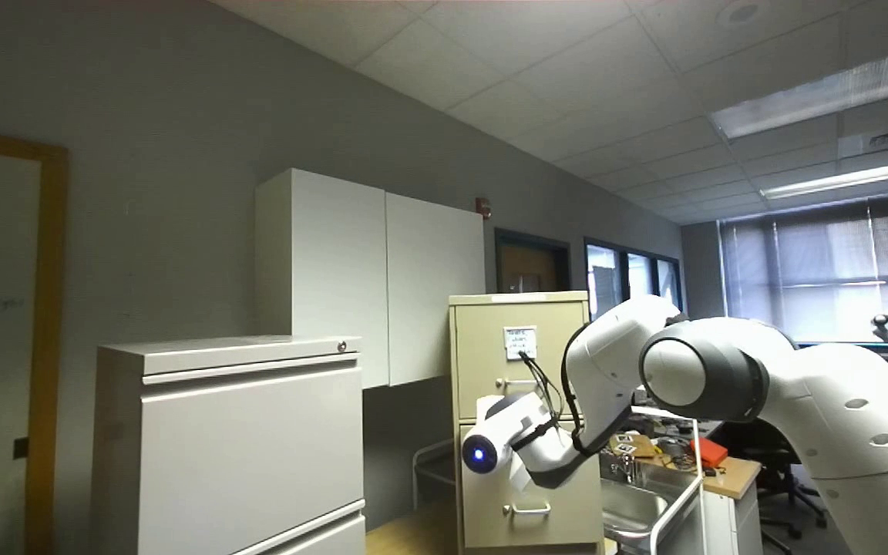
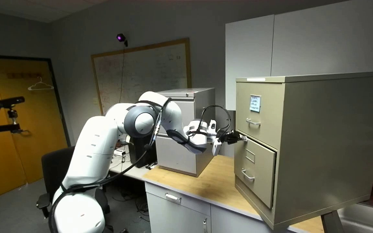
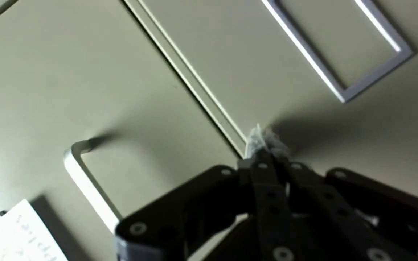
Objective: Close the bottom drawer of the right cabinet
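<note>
Our gripper (image 3: 266,146) loomed nearest in the wrist view, fingers pinched together, tips right by the top edge of the bottom drawer (image 2: 260,172), touching or not, we couldn't tell! That front stood slightly out, dark gap down its side, low in the right cabinet (image 2: 319,142). We had that cabinet at the worktop's (image 2: 219,178) front edge, and the grey cabinet (image 2: 174,154) by the left edge.

White arm (image 2: 142,124) bent, end effector (image 3: 266,144) (black) closed
</note>
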You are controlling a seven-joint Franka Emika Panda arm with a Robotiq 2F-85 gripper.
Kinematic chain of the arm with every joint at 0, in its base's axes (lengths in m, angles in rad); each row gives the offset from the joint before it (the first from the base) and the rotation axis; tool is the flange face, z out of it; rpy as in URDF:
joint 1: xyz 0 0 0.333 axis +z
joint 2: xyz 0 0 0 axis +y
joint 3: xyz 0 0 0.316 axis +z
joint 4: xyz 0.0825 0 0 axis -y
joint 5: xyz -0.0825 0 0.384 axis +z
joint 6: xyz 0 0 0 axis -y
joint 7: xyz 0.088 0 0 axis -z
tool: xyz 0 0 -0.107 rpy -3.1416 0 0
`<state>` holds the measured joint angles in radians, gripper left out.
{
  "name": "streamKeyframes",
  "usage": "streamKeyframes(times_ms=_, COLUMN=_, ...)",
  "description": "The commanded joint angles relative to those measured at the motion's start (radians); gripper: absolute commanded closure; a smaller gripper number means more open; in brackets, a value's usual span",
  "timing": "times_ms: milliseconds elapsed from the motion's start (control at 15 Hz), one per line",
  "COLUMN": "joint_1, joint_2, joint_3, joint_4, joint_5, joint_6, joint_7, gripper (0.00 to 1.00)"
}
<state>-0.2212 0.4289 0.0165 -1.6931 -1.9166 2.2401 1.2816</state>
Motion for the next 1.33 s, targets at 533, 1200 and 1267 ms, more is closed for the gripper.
streamKeyframes(times_ms=533, joint_1=-0.020, joint_2=0.148, joint_3=-0.073, joint_4=0.387, joint_5=0.303, joint_6=0.044, joint_7=-0.031, gripper=1.00)
streamKeyframes(times_ms=1200, joint_1=0.001, joint_2=0.072, joint_3=-0.067, joint_4=0.201, joint_5=0.964, joint_6=0.316, joint_7=-0.182, gripper=1.00)
streamKeyframes(times_ms=1267, joint_1=0.000, joint_2=0.083, joint_3=-0.074, joint_4=0.203, joint_5=1.002, joint_6=0.355, joint_7=-0.205, gripper=1.00)
